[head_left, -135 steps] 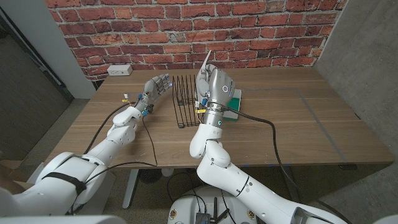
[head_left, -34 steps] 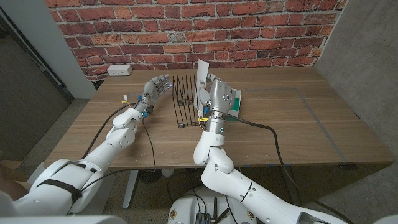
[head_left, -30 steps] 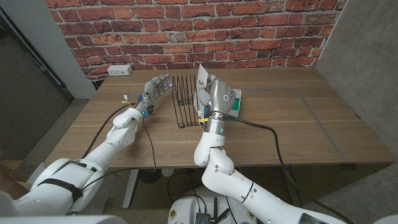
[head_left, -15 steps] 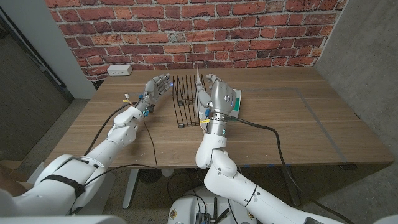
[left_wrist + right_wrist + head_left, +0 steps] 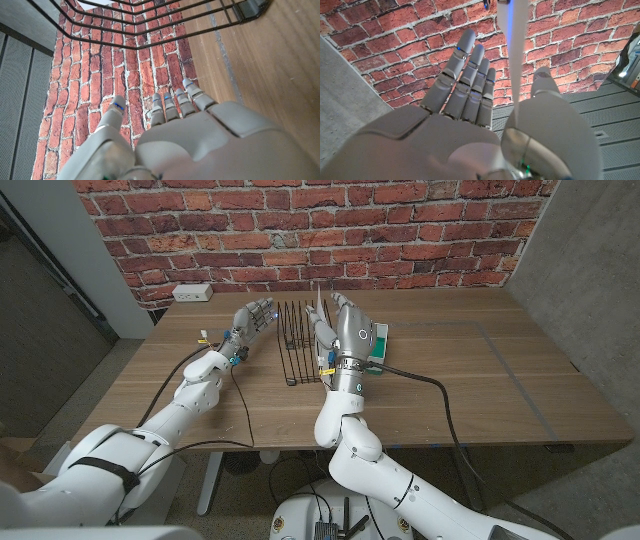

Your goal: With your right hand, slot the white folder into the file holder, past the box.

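The white folder (image 5: 318,305) stands edge-on just above the centre of the head view, a thin pale sliver rising beside the right hand (image 5: 349,335). In the right wrist view the folder (image 5: 516,60) runs as a narrow white strip between the thumb and the extended fingers (image 5: 465,85); the fingers look spread and straight, and whether the thumb still presses the sheet is not clear, so I cannot tell if the hand holds it or has let go.

Earlier the folder showed as a broad tilted face above the hand; now it stands nearly upright, against the right side of the black wire file holder (image 5: 296,340). That suggests it is entering or already sitting in one of the holder's right-hand slots, though which slot cannot be read. The task looks close to done; what remains is probably confirming the folder is seated and drawing the hand away without dragging it out.

The green and white box (image 5: 377,346) lies just right of the hand, partly hidden behind it.

The left hand (image 5: 252,320) stays just left of the holder, fingers extended and apart, holding nothing; the left wrist view shows it (image 5: 170,135) reaching toward the holder's wires (image 5: 150,25).

A white power strip (image 5: 192,293) sits in the upper left by the brick wall (image 5: 300,230), on the wooden table (image 5: 480,380).
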You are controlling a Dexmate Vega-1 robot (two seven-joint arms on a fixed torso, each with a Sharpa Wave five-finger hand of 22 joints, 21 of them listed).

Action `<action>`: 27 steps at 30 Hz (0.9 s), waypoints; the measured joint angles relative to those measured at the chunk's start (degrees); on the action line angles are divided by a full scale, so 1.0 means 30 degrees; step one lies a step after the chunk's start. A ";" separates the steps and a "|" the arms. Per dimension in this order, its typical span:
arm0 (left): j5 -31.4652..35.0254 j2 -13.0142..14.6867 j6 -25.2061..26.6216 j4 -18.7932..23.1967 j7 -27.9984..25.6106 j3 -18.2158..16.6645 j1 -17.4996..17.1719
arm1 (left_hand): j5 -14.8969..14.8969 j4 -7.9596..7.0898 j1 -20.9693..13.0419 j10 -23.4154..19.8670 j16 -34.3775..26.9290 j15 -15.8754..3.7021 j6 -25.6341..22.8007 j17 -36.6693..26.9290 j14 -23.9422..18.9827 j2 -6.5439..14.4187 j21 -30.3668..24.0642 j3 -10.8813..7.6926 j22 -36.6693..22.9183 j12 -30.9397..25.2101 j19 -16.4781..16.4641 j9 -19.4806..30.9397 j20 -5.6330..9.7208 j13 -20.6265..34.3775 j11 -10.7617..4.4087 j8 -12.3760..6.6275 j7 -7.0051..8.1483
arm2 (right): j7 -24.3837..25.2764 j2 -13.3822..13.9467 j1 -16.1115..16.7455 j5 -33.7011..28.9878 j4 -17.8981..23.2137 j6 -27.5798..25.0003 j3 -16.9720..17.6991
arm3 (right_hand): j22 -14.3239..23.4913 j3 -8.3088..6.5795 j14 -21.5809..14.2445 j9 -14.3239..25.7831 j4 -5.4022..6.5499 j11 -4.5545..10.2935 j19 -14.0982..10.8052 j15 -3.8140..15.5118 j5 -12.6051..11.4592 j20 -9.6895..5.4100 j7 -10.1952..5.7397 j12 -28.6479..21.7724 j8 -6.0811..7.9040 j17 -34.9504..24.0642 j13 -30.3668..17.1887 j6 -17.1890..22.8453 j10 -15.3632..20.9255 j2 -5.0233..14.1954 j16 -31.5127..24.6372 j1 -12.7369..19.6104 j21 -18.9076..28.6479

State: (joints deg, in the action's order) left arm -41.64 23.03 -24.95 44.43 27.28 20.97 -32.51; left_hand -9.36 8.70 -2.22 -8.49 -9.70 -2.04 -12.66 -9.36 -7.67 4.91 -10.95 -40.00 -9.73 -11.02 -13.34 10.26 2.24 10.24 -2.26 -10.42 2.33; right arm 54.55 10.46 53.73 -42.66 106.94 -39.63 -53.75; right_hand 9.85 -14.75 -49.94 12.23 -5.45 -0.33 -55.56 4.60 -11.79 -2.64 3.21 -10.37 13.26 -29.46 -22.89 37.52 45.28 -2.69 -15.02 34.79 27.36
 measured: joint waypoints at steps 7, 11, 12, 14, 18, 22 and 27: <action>0.0032 0.0076 0.0000 0.0076 -0.0103 -0.0023 -0.0001 | 0.0000 0.0000 0.0000 0.0000 0.0000 0.0000 0.0000 0.0000 0.0000 0.0000 0.0000 0.0000 0.0000 0.0000 0.0000 -0.0001 0.0001 0.0000 0.0000 0.0000 0.0000 | -0.0414 0.0230 -0.0005 0.0116 0.0379 0.0377 0.0098 | -0.0089 0.0253 0.0564 0.0000 0.0071 -0.0252 0.0306 -0.0566 0.0000 0.0446 0.0141 0.0000 -0.0208 0.0089 0.0133 -0.0348 -0.0252 0.0022 0.0246 -0.0765 -0.0367; 0.0051 0.0157 0.0011 0.0255 -0.0209 -0.0036 -0.0065 | 0.0000 0.0000 0.0000 0.0000 0.0000 0.0000 0.0000 0.0000 0.0000 0.0000 0.0000 0.0000 0.0001 0.0000 0.0000 -0.0001 0.0000 0.0000 0.0000 0.0000 0.0000 | -0.0735 0.0417 0.0076 0.0198 0.0718 0.0543 0.0167 | -0.0089 0.0339 0.0958 -0.0087 0.0154 -0.0336 0.0489 -0.0961 0.0000 0.0763 0.0237 -0.0001 -0.0369 0.0176 0.0254 -0.0649 -0.0478 0.0021 0.0422 -0.1066 -0.0640; 0.0079 0.0206 0.0069 0.0374 -0.0342 -0.0044 -0.0126 | 0.0000 0.0000 0.0000 0.0000 0.0000 0.0000 0.0000 0.0000 0.0000 0.0000 0.0000 0.0000 0.0000 0.0000 0.0000 0.0000 0.0000 0.0000 0.0000 0.0000 0.0000 | -0.0860 0.0471 0.0102 0.0221 0.0833 0.0591 0.0188 | -0.0089 0.0340 0.1058 -0.0087 0.0155 -0.0405 0.0554 -0.1061 0.0000 0.0828 0.0238 -0.0001 -0.0369 0.0178 0.0278 -0.0649 -0.0546 0.0021 0.0465 -0.1066 -0.0709; 0.0098 0.0250 0.0115 0.0491 -0.0453 -0.0051 -0.0184 | 0.0000 0.0000 0.0000 0.0000 0.0000 0.0000 0.0000 0.0000 0.0000 0.0000 0.0000 0.0000 0.0001 -0.0001 0.0000 0.0000 0.0000 0.0000 0.0000 0.0000 0.0001 | -0.1021 0.0569 0.0159 0.0252 0.1033 0.0651 0.0231 | -0.0089 0.0395 0.1329 -0.0087 0.0210 -0.0501 0.0618 -0.1332 0.0000 0.0892 0.0315 -0.0001 -0.0452 0.0179 0.0356 -0.0845 -0.0777 0.0047 0.0498 -0.1291 -0.0803; 0.0138 0.0250 0.0203 0.0491 -0.0701 -0.0051 -0.0184 | 0.0000 0.0000 0.0000 0.0000 0.0000 0.0000 0.0000 0.0000 0.0000 0.0000 0.0000 0.0000 0.0000 0.0000 0.0000 -0.0001 0.0000 0.0000 0.0000 0.0000 0.0001 | -0.1021 0.0813 0.0299 0.0252 0.1483 0.0651 0.0337 | -0.0088 0.0484 0.1783 -0.0177 0.0175 -0.0643 0.0893 -0.1787 0.0000 0.1166 0.0476 -0.0002 -0.0539 0.0266 0.0513 -0.1092 -0.1197 0.0108 0.0690 -0.1607 -0.1140; 0.0158 0.0506 0.0256 0.1208 -0.0935 -0.0103 -0.0536 | 0.0000 0.0081 0.0000 0.0000 0.0000 0.0000 0.0000 0.0000 0.0000 0.0000 0.0000 -0.0082 0.0000 0.0000 0.0000 0.0000 0.0000 0.0000 0.0000 0.0000 0.0000 | -0.1870 0.1036 0.0467 0.0504 0.1942 0.0973 0.0478 | -0.0087 0.0539 0.2311 -0.0219 0.0226 -0.0984 0.1238 -0.2315 0.0000 0.1509 0.0570 -0.0002 -0.0684 0.0353 0.0714 -0.1587 -0.1535 0.0162 0.0859 -0.2061 -0.1545; 0.0192 0.0704 0.0366 0.1822 -0.1295 -0.0133 -0.0837 | 0.0000 0.0082 0.0000 0.0001 0.0000 0.0000 0.0000 -0.0001 0.0000 0.0000 0.0000 -0.0083 0.0000 0.0000 0.0001 -0.0001 0.0000 0.0000 0.0000 0.0000 0.0000 | -0.2541 0.1417 0.0796 0.0899 0.2714 0.1337 0.0804 | -0.0086 0.0616 0.3014 -0.0267 0.0302 -0.1155 0.1602 -0.2857 0.0000 0.1873 0.0583 -0.0003 -0.0847 0.0444 0.0973 -0.2067 -0.2110 0.0224 0.1126 -0.2322 -0.2010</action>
State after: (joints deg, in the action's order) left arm -41.06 25.14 -23.86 49.89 23.40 20.57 -35.02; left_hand -9.36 8.95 -2.22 -8.48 -9.70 -2.04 -12.66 -9.36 -7.67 4.91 -10.95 -40.24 -9.73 -11.02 -13.34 10.26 2.24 10.24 -2.26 -10.42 2.33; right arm 46.93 14.71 56.12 -39.96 115.09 -35.62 -51.34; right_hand 9.60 -12.91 -40.90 11.43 -4.54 -3.79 -50.75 -3.97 -11.79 2.98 4.96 -10.38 10.72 -28.13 -19.97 31.32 38.95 -2.02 -11.64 27.82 21.33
